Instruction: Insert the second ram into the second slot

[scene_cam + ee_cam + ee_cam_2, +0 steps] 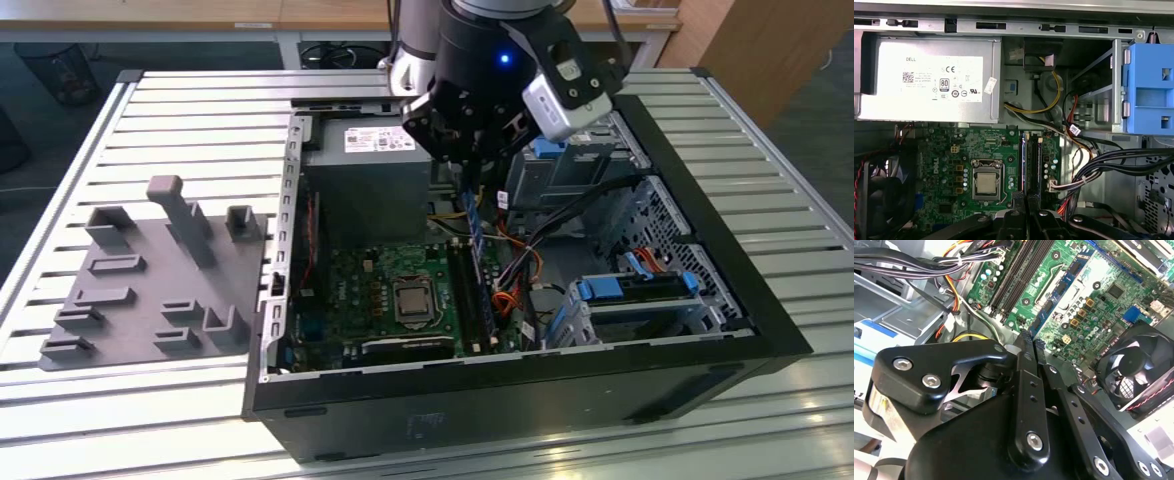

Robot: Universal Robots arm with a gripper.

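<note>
Between the fingers (1025, 367), which stand narrow and pinched together, sits the second ram (1061, 290). It is a thin blue stick with dark chips, and in the second wrist view it reaches out past the fingertips. In the exterior view the same stick hangs just under the fingers, over the open computer case (534, 400) on the slatted bench (200, 110). It looks apart from the motherboard (944, 165), so I judge it not yet seated.

Beyond the fingertips in the first wrist view lie 2 long dark memory slots (1031, 165), side by side and just beside the processor socket (986, 182). I take the second slot to be 1 of these. Which 1 I cannot tell, nor whether either already holds a module.

The stick's long axis runs about parallel to the slots, with its thin edge turned toward them. By my reading the gap left is mostly downward from the fingers, with a small sideways offset. A cable bundle (1114, 165) passes near the slots on the side away from the socket.
</note>
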